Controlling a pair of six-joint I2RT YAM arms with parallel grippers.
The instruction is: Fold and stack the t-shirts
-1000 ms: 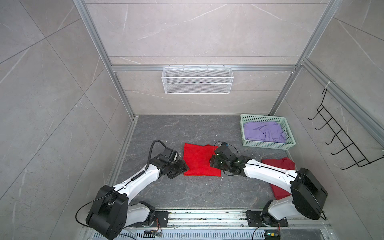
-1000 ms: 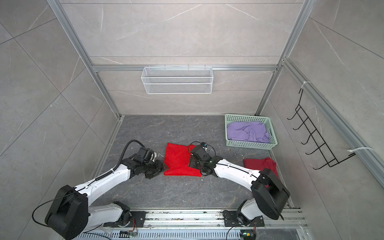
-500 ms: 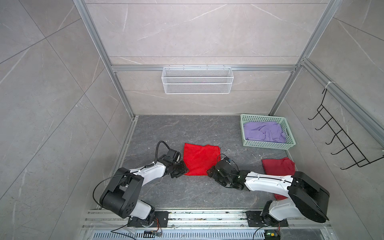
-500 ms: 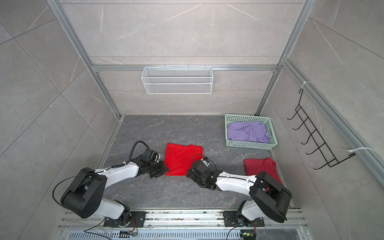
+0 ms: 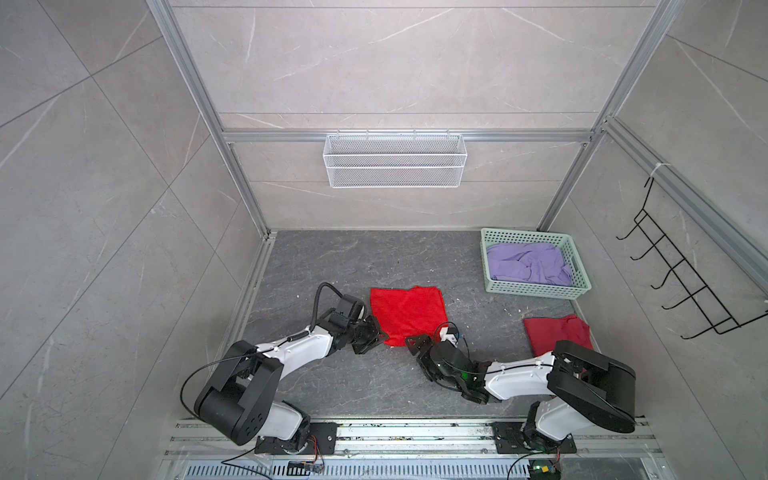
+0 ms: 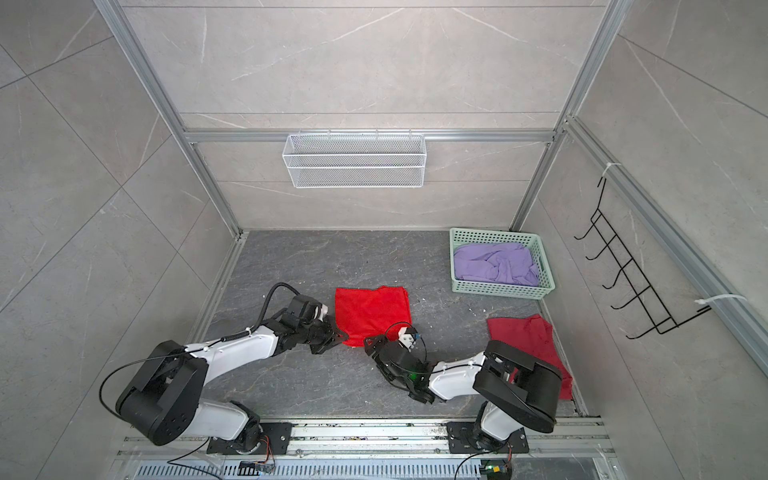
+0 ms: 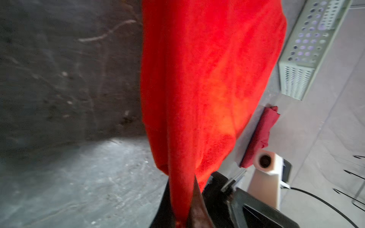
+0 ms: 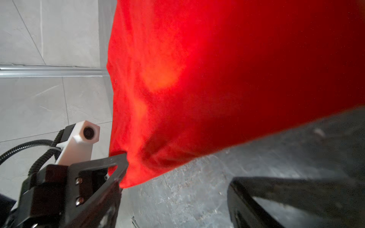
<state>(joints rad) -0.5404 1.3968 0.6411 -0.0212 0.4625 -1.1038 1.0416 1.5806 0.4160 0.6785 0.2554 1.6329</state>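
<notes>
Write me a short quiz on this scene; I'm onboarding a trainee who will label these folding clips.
1. True or false: the left gripper is shut on the bright red t-shirt.
2. Where does the lavender t-shirt lie? A) on the floor B) in the mint-green basket C) in the wall shelf
3. How many t-shirts lie outside the basket?
Key: 1 true; 2 B; 3 two, the bright red one and the darker red t-shirt.
</notes>
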